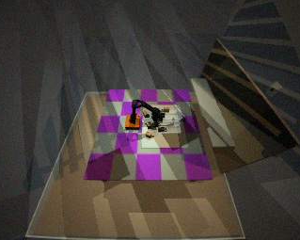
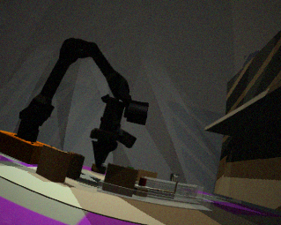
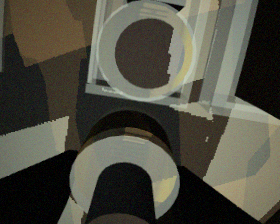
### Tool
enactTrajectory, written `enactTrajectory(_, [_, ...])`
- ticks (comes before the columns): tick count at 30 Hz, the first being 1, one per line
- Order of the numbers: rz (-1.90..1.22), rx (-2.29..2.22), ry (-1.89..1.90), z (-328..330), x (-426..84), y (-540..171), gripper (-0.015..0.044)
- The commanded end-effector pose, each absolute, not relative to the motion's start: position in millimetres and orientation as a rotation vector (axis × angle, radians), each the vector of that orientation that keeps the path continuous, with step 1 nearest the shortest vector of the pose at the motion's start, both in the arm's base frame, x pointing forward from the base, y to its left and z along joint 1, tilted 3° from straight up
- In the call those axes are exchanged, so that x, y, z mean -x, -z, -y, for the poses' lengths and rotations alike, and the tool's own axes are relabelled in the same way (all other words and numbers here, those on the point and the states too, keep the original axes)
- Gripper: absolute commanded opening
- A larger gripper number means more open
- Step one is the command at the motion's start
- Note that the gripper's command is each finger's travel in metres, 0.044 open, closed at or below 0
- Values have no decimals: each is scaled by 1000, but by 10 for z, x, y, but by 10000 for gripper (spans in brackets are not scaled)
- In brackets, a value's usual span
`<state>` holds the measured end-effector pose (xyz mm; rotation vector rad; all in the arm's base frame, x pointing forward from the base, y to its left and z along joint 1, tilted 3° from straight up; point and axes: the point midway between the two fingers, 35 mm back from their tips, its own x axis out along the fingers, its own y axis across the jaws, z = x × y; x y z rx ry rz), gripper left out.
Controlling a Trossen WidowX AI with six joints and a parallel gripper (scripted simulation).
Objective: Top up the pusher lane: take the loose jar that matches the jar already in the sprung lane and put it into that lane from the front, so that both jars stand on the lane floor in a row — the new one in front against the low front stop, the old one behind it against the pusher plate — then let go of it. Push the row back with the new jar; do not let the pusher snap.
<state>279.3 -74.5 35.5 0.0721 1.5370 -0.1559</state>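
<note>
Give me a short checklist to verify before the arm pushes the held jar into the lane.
1. End effector shut on the held jar: ok.
2. Held jar is in line with the lane mouth, wrist view: ok.
3. Jar already in lane stands upright: ok.
4. Held jar matches the lane jar, both pale-rimmed with dark tops: ok.
5. Held jar low enough to pass the front stop: cannot tell.
6. Pusher plate resting against the old jar: cannot tell.
</note>
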Motion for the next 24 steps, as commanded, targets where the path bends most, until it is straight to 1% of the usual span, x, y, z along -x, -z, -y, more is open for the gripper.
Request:
enactTrajectory(1, [-1535, -68, 155, 754, -2802, -327, 0])
enactTrajectory(24, [-1534, -68, 155, 766, -2881, -332, 0])
